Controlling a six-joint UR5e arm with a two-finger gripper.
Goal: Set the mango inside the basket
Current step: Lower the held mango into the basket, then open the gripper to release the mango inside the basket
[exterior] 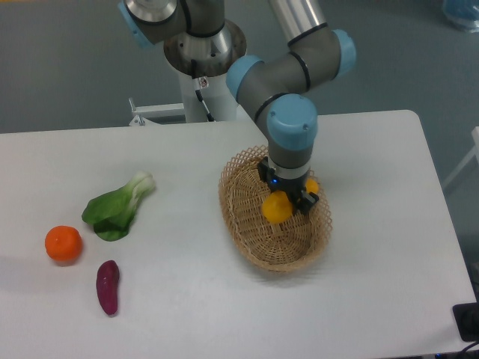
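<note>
One mango, yellow-orange, is sitting pinched between the black fingers of the gripper, which are pressing in on it from either side; its near end is bulging out toward the camera and a small part is peeking out behind the fingers on the right. The fruit is hanging over the inside of the basket, roughly above its middle, and whether it is touching the woven floor cannot be told from this view. The basket, a light tan oval with an open lattice rim, is lying on the white surface right of centre, its long axis running diagonally. The arm is reaching down into it from above, its grey and blue wrist pointing straight down. Well apart on the left side of the surface, a green leafy bok choy is lying, with a round orange tangerine near it and a small purple sweet potato just below those.
</note>
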